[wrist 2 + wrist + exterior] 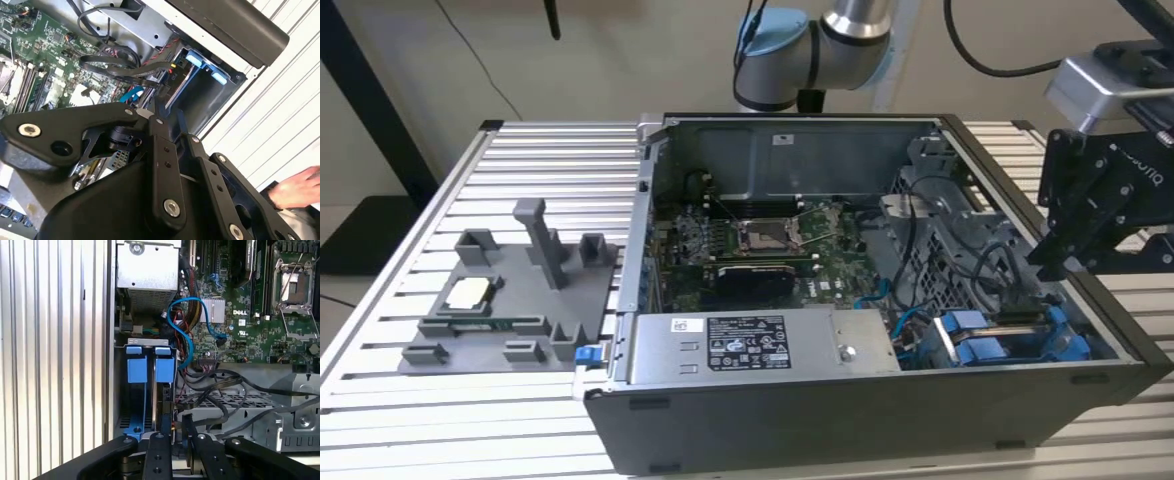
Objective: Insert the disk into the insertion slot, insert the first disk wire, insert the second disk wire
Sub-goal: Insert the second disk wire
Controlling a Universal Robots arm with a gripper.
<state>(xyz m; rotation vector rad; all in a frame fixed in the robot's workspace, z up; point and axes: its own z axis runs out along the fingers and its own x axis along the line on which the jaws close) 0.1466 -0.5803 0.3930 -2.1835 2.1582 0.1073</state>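
Here the disk (150,390) sits edge-up in its bay just ahead of the jaws, blue tabs outward (likely for pulling). The gripper (176,427), pressed nearly together, hovers above a dark connector at the disk's rear edge.

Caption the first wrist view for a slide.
Gripper poised over blue disk carriers in the open computer case, motherboard beside.
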